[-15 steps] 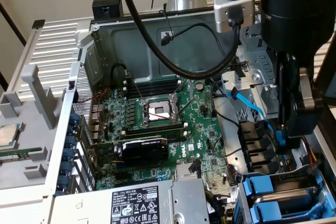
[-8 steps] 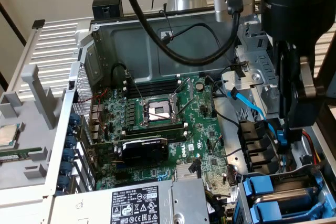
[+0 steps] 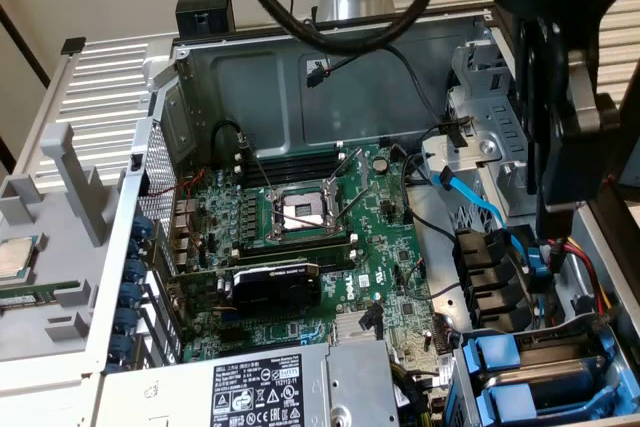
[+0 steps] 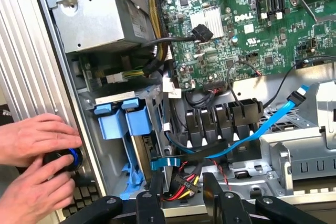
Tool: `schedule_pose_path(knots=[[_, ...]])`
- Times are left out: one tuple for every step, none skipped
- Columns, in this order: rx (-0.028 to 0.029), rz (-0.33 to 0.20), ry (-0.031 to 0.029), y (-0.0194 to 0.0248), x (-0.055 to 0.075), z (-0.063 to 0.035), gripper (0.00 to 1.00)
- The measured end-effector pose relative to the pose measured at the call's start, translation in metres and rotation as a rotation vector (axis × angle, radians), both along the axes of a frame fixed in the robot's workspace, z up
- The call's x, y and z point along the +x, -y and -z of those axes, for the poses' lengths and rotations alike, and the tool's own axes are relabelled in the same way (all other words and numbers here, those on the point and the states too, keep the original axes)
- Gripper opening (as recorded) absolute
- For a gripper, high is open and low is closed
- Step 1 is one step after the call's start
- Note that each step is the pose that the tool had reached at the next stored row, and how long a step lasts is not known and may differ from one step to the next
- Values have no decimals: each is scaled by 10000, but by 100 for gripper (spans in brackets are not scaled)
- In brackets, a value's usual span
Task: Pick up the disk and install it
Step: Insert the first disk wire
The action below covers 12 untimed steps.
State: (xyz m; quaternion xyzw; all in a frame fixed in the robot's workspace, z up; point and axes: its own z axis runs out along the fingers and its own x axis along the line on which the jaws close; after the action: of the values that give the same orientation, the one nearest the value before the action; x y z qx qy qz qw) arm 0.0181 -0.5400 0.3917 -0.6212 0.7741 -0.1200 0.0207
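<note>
Gripper [image 4: 184, 184] hangs open and empty over the bay; disk [image 4: 139, 135] looks seated, install not yet done; any move must clear the blue cable [image 4: 262, 124]

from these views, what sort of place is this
Probably a computer repair or assembly bench: an open desktop case with its green motherboard bare, blue drive carriers in the bay, and a person's hands at the case's edge.
</note>
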Motion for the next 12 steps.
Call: schedule_pose_path(knots=[[4, 0, 1, 11, -19, -9, 44], [17, 0, 3, 23, -30, -13, 44], [55, -1, 7, 41, -35, -13, 44], [108, -1, 10, 60, -38, -13, 44], [171, 0, 11, 81, -40, -14, 44], [271, 0, 11, 109, -41, -13, 44], [379, 0, 12, 134, -41, -12, 44], [490, 0, 11, 158, -41, -14, 44], [615, 1, 11, 180, -41, -13, 44], [752, 0, 11, 201, -42, -13, 44], [893, 0, 11, 223, -42, -13, 44], [1031, 1, 11, 245, -42, -13, 44]])
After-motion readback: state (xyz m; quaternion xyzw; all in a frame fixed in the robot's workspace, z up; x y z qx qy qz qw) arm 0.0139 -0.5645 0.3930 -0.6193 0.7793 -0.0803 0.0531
